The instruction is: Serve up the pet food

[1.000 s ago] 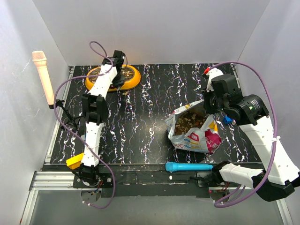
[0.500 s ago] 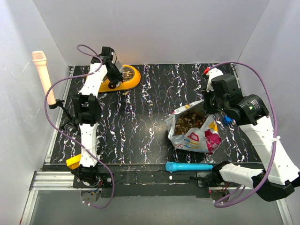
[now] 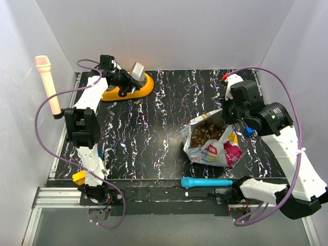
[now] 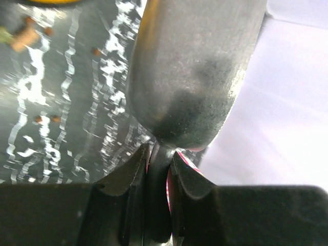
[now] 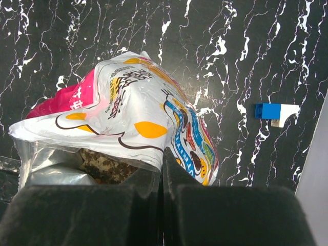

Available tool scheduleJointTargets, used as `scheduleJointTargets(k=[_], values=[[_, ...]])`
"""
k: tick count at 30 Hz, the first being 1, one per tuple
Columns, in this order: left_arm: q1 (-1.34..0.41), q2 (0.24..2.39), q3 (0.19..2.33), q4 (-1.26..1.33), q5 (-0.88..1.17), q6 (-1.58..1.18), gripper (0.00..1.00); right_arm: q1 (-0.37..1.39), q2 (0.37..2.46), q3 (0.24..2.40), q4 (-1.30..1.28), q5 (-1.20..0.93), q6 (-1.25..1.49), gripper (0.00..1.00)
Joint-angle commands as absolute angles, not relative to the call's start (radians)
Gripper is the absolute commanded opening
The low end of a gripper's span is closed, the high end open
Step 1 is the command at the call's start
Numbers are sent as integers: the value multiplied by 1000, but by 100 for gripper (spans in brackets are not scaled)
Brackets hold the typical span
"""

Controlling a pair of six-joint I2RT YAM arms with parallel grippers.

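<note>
The pet food [image 3: 207, 132] is a brown heap inside the open printed pouch [image 3: 214, 146] at the right middle; it also shows in the right wrist view [image 5: 102, 165]. My right gripper [image 3: 228, 116] is shut on the pouch's rim [image 5: 148, 166], jaws pressed together on the foil. My left gripper [image 3: 123, 80] is shut on the handle of the grey metal scoop [image 3: 137, 70], held above the orange double bowl [image 3: 134, 90] at the back left. In the left wrist view the scoop's bowl [image 4: 197, 66] fills the frame above my jaws [image 4: 159, 169]. A few loose kibble pieces [image 4: 28, 37] lie on the table.
A blue cylinder [image 3: 206, 182] lies along the near table edge. A small blue block [image 5: 269, 110] sits right of the pouch. A peach-coloured rod [image 3: 47, 82] hangs at the left wall. Spilled kibble [image 3: 137, 101] lies by the orange bowl. White walls enclose the table.
My left arm swung up, lifting the scoop out of the orange bowl; the scoop now points right above the bowl. The right arm and pouch have not moved.
</note>
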State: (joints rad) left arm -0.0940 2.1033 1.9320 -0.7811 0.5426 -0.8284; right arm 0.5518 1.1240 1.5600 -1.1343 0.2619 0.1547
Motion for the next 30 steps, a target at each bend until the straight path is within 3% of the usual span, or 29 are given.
scheduleJointTargets(k=[1, 9, 19, 30], values=[[-110, 1866, 1798, -608, 778, -906, 0, 554, 1126, 1660, -900, 273, 170, 1], [-149, 1487, 1355, -601, 712, -934, 0, 554, 1172, 1723, -900, 244, 186, 1], [-380, 1073, 886, -670, 589, -977, 0, 551, 1204, 1795, -923, 264, 187, 1], [-403, 1063, 641, -635, 669, -904, 0, 551, 1235, 1836, -950, 249, 204, 1]])
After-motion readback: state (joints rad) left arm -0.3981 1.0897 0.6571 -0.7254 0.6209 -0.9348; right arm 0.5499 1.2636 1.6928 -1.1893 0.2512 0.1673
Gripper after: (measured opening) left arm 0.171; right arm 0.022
